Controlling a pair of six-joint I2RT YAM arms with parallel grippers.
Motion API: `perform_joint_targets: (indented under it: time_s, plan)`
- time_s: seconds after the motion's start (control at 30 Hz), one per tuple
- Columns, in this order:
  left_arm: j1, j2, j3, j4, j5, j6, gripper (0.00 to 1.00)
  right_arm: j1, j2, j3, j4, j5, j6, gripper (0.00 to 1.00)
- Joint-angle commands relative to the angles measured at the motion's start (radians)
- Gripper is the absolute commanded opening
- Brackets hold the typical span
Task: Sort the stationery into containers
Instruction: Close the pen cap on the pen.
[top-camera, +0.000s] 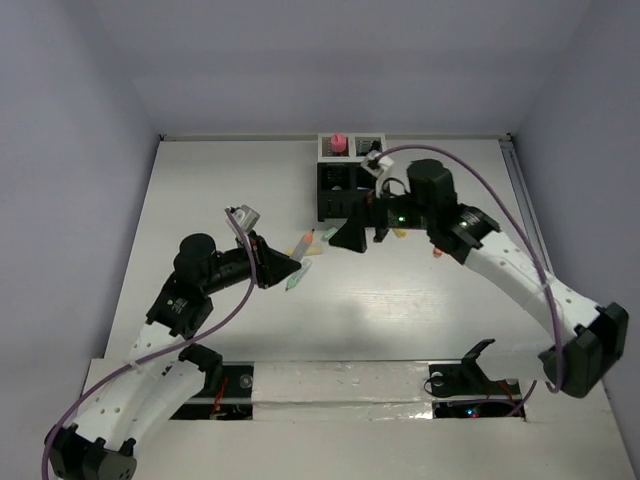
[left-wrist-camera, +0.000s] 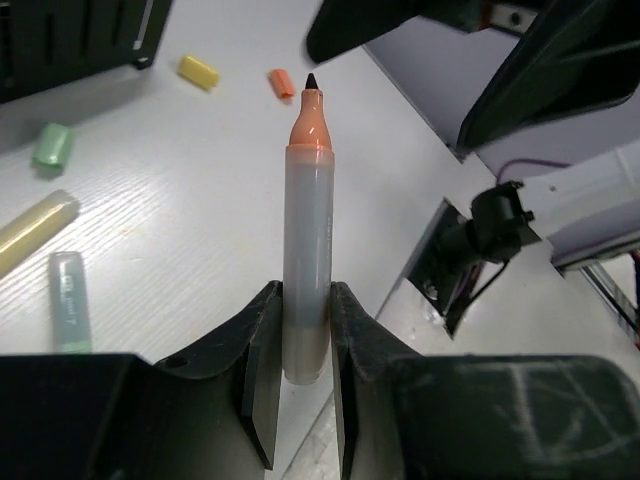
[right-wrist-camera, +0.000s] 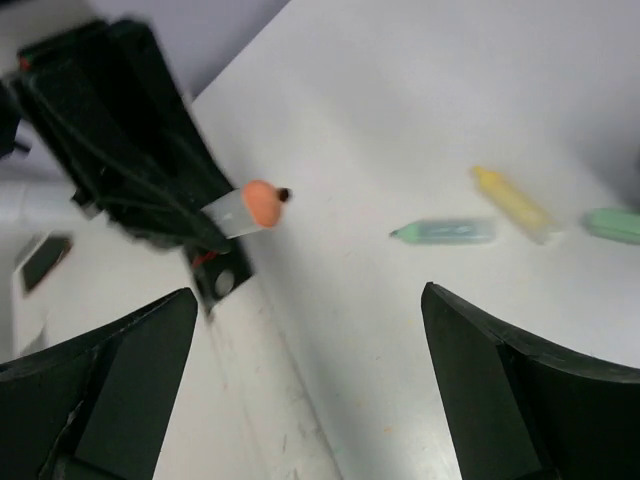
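1. Over mid-table, short of the organizer (top-camera: 335, 190), the marker (left-wrist-camera: 308, 220) is seemingly heading for a handover or a compartment; doing this well is calling for a slow approach, the long body lined up with the receiving opening, and no release until it is supported.
2. Left gripper (left-wrist-camera: 306, 300) is pinching the marker's tail end, jaws narrow, orange neck and black tip sticking out.
3. Right gripper (right-wrist-camera: 308, 300) is gaping wide, holding nothing, facing that tip.
4. Caps (left-wrist-camera: 198, 70) are lying loose on the table (left-wrist-camera: 200, 250).
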Motion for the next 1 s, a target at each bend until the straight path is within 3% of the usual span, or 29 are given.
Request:
perform_joint_targets:
  time_s: [0.0, 0.07, 0.1, 0.13, 0.17, 0.27, 0.37, 0.57, 0.67, 0.7, 0.97]
  plan:
    - [-0.004, -0.035, 0.046, -0.043, -0.134, 0.033, 0.0, -0.074, -0.153, -0.093, 0.142, 0.287, 0.07, 1.0]
    - [-0.004, -0.057, 0.043, -0.058, -0.169, 0.034, 0.0, -0.094, -0.192, -0.157, 0.136, 0.456, 0.11, 0.88]
    - [-0.004, -0.063, 0.04, -0.063, -0.177, 0.034, 0.0, -0.114, -0.205, -0.171, 0.093, 0.545, 0.126, 0.68]
    - [-0.004, -0.075, 0.037, -0.066, -0.181, 0.034, 0.0, -0.137, -0.213, -0.185, 0.067, 0.616, 0.163, 0.6]
    - [-0.004, -0.078, 0.036, -0.069, -0.194, 0.034, 0.0, -0.166, -0.21, -0.203, 0.032, 0.743, 0.185, 0.43]
    - [-0.004, -0.098, 0.036, -0.081, -0.214, 0.037, 0.0, -0.328, -0.16, -0.239, -0.06, 0.848, 0.255, 0.26]
    - [-0.004, -0.12, 0.034, -0.083, -0.214, 0.042, 0.0, -0.494, -0.109, -0.323, -0.034, 0.789, 0.286, 0.17]
    - [-0.025, -0.157, 0.031, -0.086, -0.221, 0.045, 0.0, -0.58, -0.032, -0.368, -0.008, 0.859, 0.245, 0.25]
    - [-0.036, -0.172, 0.032, -0.09, -0.233, 0.045, 0.0, -0.605, 0.005, -0.375, -0.001, 0.858, 0.222, 0.63]
    - [-0.036, -0.176, 0.032, -0.092, -0.237, 0.045, 0.0, -0.605, 0.017, -0.371, -0.001, 0.855, 0.216, 0.67]
    - [-0.065, -0.183, 0.032, -0.092, -0.243, 0.044, 0.0, -0.605, 0.216, -0.303, -0.034, 0.838, 0.151, 0.65]
